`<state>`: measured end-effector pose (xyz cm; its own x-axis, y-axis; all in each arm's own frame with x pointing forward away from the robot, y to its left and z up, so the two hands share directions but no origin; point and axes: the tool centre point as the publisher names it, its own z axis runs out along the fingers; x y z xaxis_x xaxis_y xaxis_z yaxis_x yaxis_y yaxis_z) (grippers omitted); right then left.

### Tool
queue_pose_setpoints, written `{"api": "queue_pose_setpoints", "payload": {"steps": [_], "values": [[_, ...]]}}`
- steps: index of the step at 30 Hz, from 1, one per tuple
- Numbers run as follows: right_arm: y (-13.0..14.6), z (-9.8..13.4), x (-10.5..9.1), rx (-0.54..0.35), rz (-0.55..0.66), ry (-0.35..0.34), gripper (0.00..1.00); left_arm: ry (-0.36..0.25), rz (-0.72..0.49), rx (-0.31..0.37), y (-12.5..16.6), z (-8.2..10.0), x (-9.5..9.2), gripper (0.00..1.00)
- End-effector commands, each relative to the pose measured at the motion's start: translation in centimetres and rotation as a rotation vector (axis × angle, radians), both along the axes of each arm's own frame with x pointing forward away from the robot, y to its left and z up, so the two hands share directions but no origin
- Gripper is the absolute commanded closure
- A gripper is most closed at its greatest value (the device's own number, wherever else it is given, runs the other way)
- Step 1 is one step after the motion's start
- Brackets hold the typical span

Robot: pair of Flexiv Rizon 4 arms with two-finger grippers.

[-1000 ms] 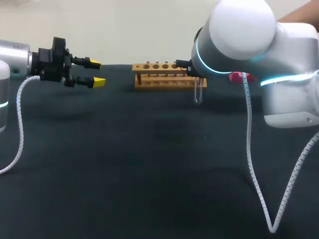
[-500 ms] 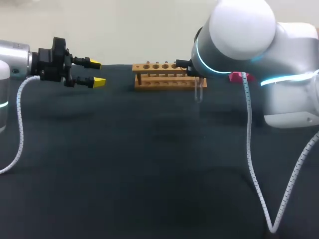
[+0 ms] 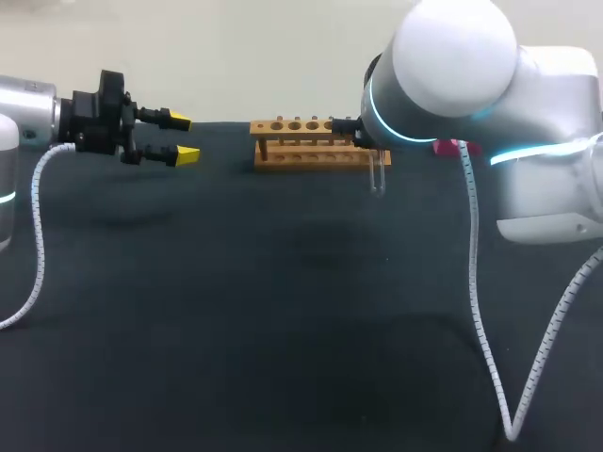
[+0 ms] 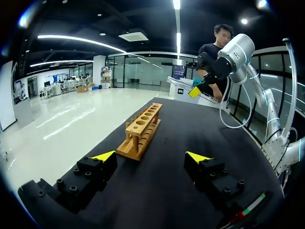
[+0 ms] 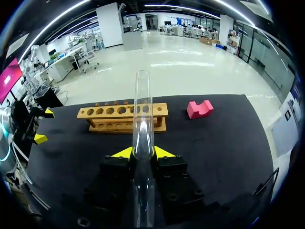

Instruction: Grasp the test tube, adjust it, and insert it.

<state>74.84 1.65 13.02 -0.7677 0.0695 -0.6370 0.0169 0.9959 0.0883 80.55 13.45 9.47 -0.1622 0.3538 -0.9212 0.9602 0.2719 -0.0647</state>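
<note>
Since a second ago our right arm (image 3: 452, 66) has shifted slightly down. The test tube (image 3: 379, 177) has gone with it, and its rounded end now hangs a touch lower. Our left arm (image 3: 28, 118) has not moved.

We judge the grasp done. The right jaws are closed on the test tube from two sides, about midway along its length, and it hangs upright with the open mouth up. It is off the desk (image 3: 283, 330), just beside the right end of the wooden rack (image 3: 311, 141) on the near side. Any adjusting looks finished or nearly so. The insertion is left: no tube stands in the rack's row of holes, and ours needs to come above one before going down. The left jaws stand wide and hold nothing, at the far left, well apart from the rack.

A dark cloth covers the desk. The rack sits near the far edge, and a small pink block (image 5: 199, 109) lies to its right, apart from it. The near half carries only our cables.
</note>
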Motion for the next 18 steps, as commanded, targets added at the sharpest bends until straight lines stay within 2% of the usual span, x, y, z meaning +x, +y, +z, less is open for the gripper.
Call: {"api": "queue_pose_setpoints", "payload": {"steps": [1, 18], "values": [[0.9, -0.8, 1.6, -0.023, 0.016, 0.007, 1.0, -0.006, 0.003, -0.002, 0.1, -0.1, -0.2, 0.0], [3.3, -4.2, 4.8, -0.073, 0.032, -0.01, 1.0, -0.006, 0.003, -0.002, 0.1, -0.1, -0.2, 0.0]]}}
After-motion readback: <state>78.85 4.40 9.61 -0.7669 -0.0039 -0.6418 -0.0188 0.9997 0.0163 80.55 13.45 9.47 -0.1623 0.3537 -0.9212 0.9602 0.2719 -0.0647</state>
